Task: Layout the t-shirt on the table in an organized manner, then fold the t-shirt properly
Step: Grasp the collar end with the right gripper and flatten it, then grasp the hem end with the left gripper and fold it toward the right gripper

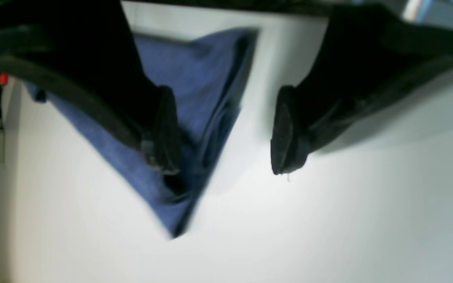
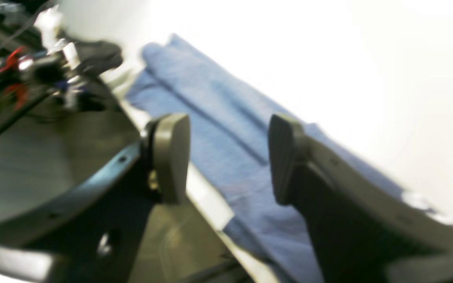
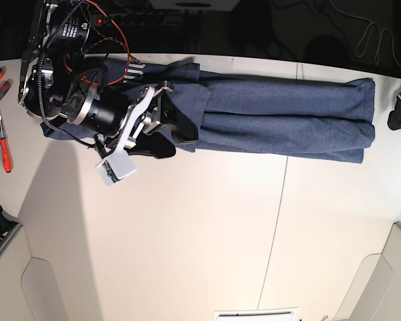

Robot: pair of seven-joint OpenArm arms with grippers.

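1. You are looking at the t-shirt [image 3: 281, 120] lying bunched in a long band across the top of the table [image 3: 207, 234] in the base view.
2. Both the left gripper [image 1: 226, 133] and the right gripper [image 2: 228, 157] are standing with jaws apart, holding nothing.
3. You are handling soft, limp, light cloth, likely to sag and crease; try taking hold at its corners or hem.

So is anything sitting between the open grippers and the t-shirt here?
Nothing visible. The right gripper stands open directly above the t-shirt, and the left gripper is open beside its corner.
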